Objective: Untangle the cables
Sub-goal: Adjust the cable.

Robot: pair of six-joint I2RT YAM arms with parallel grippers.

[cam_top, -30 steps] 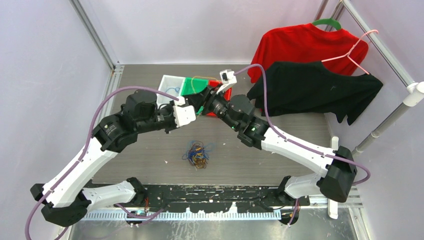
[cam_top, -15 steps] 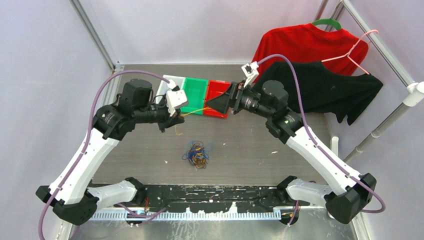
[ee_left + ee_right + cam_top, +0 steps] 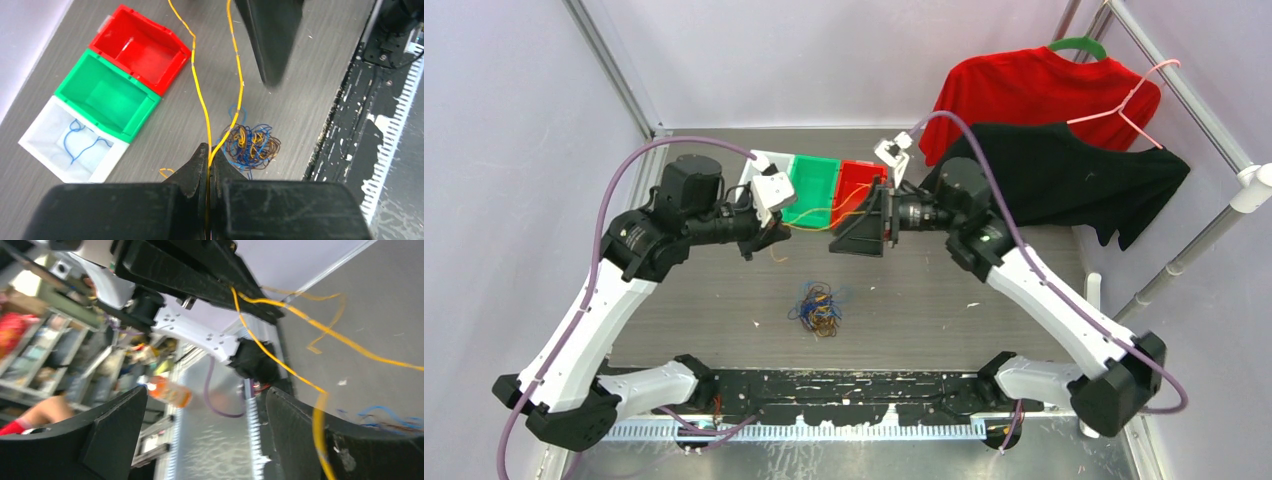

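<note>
Low in the centre of the top view, nearest the arm bases, the clump of thin blue, orange and dark brown cables [image 3: 819,308] lies on the grey table [image 3: 904,325], not yet sorted out. Just above it in the frame, the left gripper [image 3: 209,156] is pinched fully closed on a thin yellow cable [image 3: 199,95] that looks clear of the clump. The cable's strands run toward the right gripper [image 3: 206,390], whose jaws stand wide apart with nothing clamped; the yellow strand merely passes by one finger. I judge the step in hand to be carrying off one freed strand. The next move calls for the left arm to take it over a bin and let go, keeping its loose tail off the clump. Further back stands a row of plastic bins: a white bin [image 3: 50,135] already holding a blue cable [image 3: 82,146], then a green bin [image 3: 107,97] and a red bin [image 3: 140,50], both bare.
</note>
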